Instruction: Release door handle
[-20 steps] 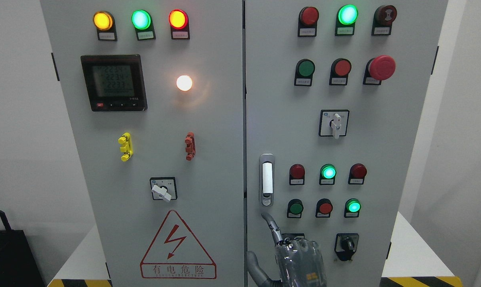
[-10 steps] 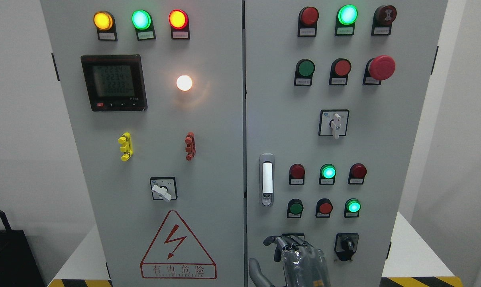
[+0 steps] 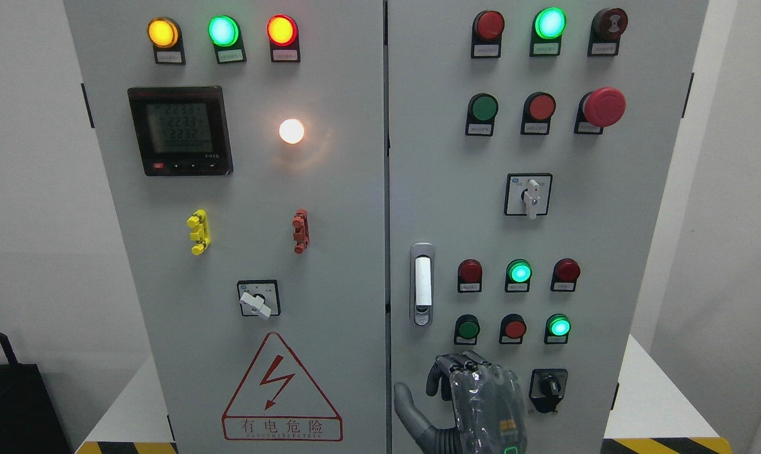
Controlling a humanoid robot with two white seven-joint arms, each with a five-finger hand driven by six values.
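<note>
The door handle (image 3: 422,277) is a slim upright swing handle of bright metal, set in a recessed plate at the left edge of the cabinet's right door (image 3: 607,252), above and slightly to the left of the right robot hand (image 3: 478,397). Nothing touches it; it lies flush in its recess with the key cylinder (image 3: 422,317) at its lower end. It looks rigid and smooth, likely slippery under hard fingertips and stiff on its pivot. Any new hold would best hook behind the white-faced bar at mid-length, clear of the lock.

The right robot hand hangs below the handle with a clear gap of bare panel between them. Its fingers (image 3: 456,367) are curled in toward the palm and grip nothing, and the thumb (image 3: 405,403) juts out to the left. By this view the release looks done.

Room to move is tight. Just above the knuckles sit a green push button (image 3: 467,329) and a red push button (image 3: 514,328). Close on the right is a black rotary selector (image 3: 548,386), and a careless lift or sideways swing could bump any of them. To the left, past the thumb, runs the seam between the doors, and beyond it the electrical warning triangle (image 3: 281,391). The freest path is probably straight back and down, away from the panel.
</note>
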